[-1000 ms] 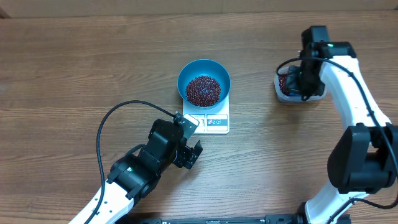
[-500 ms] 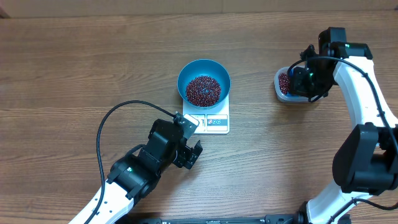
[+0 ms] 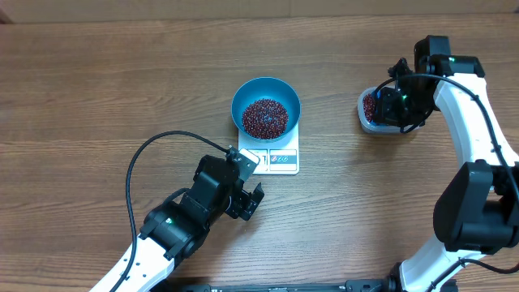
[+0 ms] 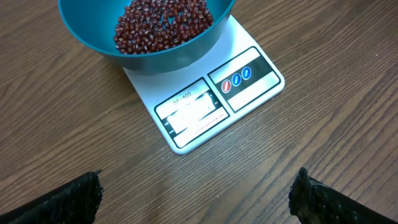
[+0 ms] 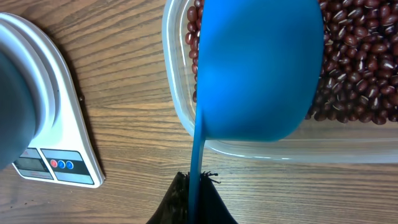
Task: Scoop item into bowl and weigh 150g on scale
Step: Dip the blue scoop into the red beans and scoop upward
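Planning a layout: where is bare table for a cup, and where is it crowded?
Free: table left of the bowl, and between scale and tub. Crowded: by the left gripper near the scale; at the tub under the scoop.

Bench [image 3: 97, 81] lit evenly and brightly from above; shadows kept soft, short. Overhead view sharp. Display of scale [image 4: 211, 102] washed out by glare. Scoop [image 5: 258, 68] rendered soft, close to right wrist lens.
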